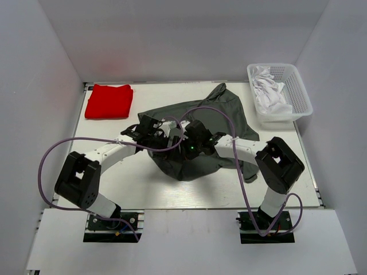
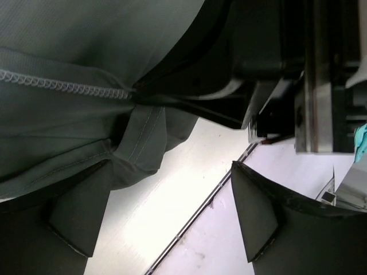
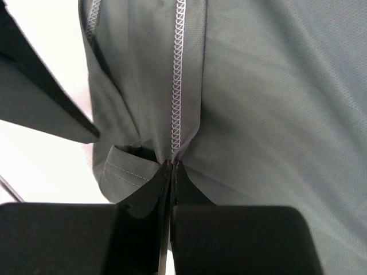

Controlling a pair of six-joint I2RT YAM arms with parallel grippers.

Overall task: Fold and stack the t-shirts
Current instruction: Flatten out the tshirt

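The dark grey t-shirt (image 1: pixel 200 114) lies crumpled at the table's middle, partly lifted. My right gripper (image 3: pixel 172 164) is shut on it, pinching the fabric where a white-stitched seam (image 3: pixel 179 74) ends. In the top view the right gripper (image 1: pixel 180 139) sits over the shirt's front part. My left gripper (image 2: pixel 172 212) is open just beside that pinch, and a hemmed fold of the grey shirt (image 2: pixel 140 143) hangs against its left finger (image 2: pixel 80 212). Seen from above, the left gripper (image 1: pixel 162 132) is right next to the right one. The red t-shirt (image 1: pixel 109 101) lies folded at the back left.
A white plastic basket (image 1: pixel 298 91) holding white cloth (image 1: pixel 269 91) stands at the back right. Purple cables (image 1: pixel 51 154) loop out from both arms. White walls enclose the table on three sides. The table's front edge rail (image 2: pixel 195 215) shows under the left gripper.
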